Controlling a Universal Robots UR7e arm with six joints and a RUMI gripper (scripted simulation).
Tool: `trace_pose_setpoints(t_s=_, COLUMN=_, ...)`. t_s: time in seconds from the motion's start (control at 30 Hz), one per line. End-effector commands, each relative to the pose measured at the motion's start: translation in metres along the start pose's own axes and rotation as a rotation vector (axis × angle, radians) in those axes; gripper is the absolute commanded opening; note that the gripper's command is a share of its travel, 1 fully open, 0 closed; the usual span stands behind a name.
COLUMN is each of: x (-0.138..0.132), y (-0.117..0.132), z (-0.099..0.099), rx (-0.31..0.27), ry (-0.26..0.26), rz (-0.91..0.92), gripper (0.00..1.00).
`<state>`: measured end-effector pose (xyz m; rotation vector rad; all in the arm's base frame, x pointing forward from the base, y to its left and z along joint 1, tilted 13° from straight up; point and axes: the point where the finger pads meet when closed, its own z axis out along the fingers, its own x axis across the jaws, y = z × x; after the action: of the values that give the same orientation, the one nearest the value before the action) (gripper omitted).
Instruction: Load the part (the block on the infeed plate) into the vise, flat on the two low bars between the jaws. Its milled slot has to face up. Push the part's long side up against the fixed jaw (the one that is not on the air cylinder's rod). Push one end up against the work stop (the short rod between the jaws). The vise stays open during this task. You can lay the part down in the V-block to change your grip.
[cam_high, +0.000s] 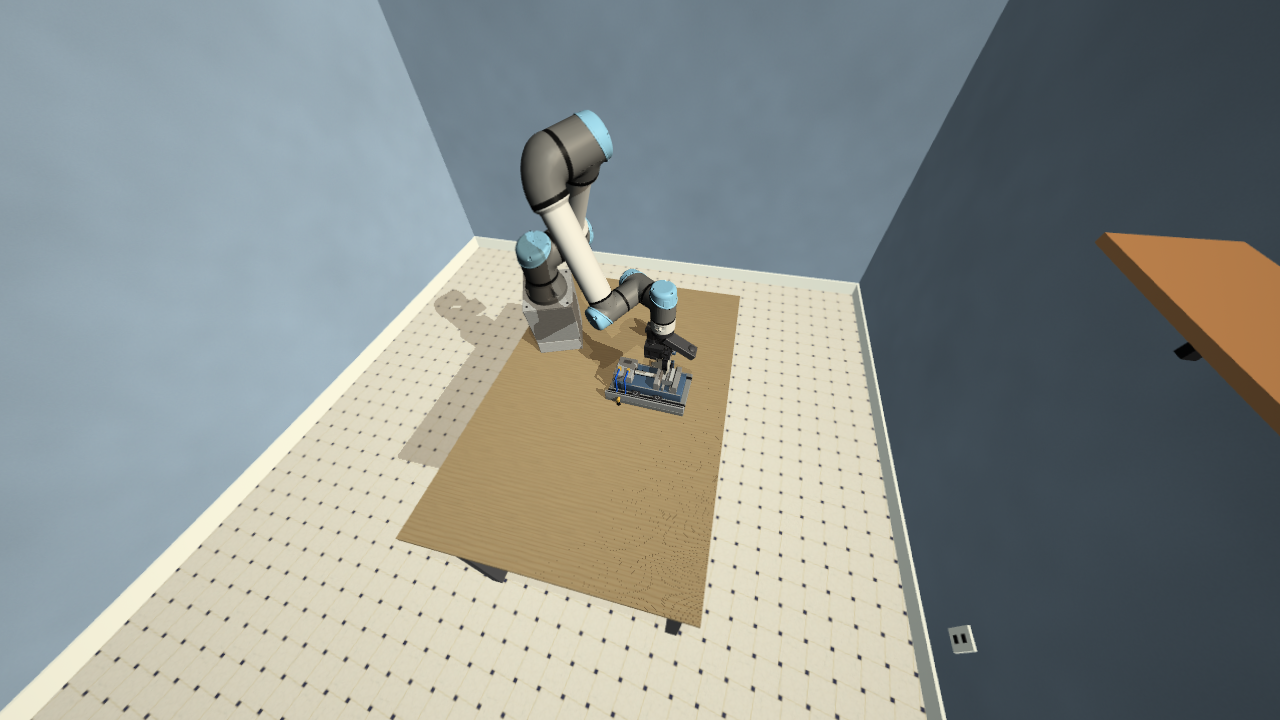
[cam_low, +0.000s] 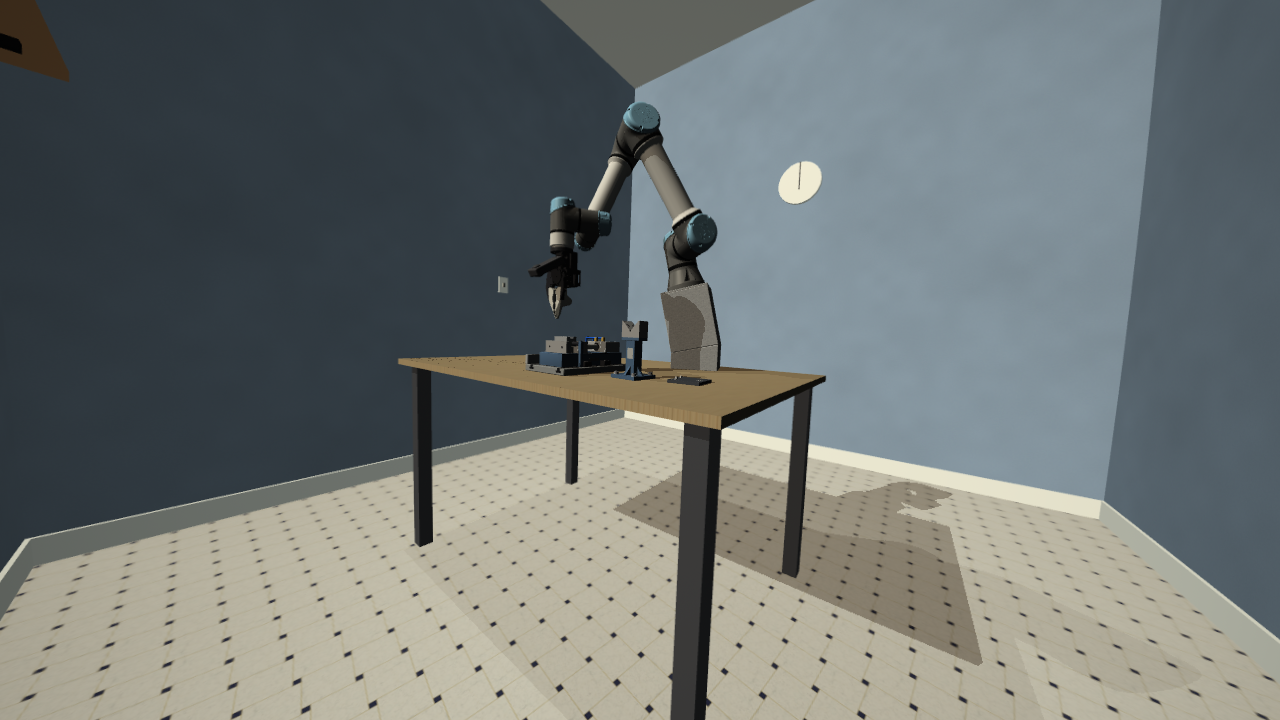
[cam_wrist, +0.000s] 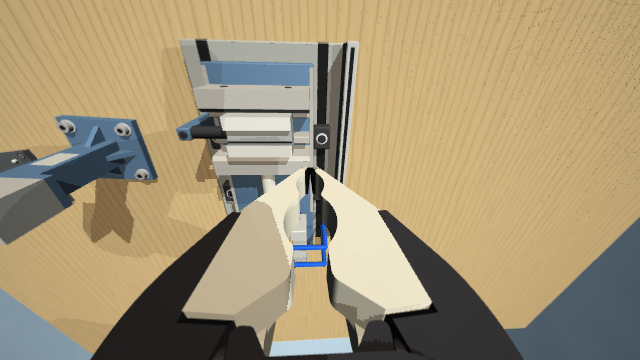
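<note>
a long wooden table carries the arm and, below its wrist, the open vise. the v-block stands beside the vise on its blue post, its notch with nothing seen in it; on the low infeed plate no block shows either.

the gripper points down above the vise, fingertips together and nothing between them. the part is already in the vise — slot up, long axis running along the jaws. in the wrist view it lies ahead and to the left of the fingertips, which sit off past its free end and toward the rod-side jaw.

its other end meets or nearly meets the work stop; contact there, and along the fixed jaw, is too fine to tell. i'd judge only seating nudges remain: toward the fixed jaw, then along it to the stop, tips low enough to push without tilting.
</note>
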<state>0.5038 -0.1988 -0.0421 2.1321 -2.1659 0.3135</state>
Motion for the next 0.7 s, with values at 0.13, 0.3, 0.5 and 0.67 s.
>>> trace_pose_setpoints(t_s=0.13, x=0.0002, y=-0.0004, z=-0.0005, rx=0.001, ry=0.001, rz=0.0, gripper=0.0)
trace_pose_setpoints(t_s=0.3, x=0.0002, y=-0.0004, z=0.0002, rx=0.001, ry=0.001, rz=0.0, gripper=0.0)
trace_pose_setpoints(t_s=0.5, x=0.0002, y=-0.0004, z=0.002, rx=0.001, ry=0.001, rz=0.0, gripper=0.0)
trace_pose_setpoints(t_s=0.67, x=0.0003, y=-0.0004, z=0.006, rx=0.001, ry=0.001, rz=0.0, gripper=0.0)
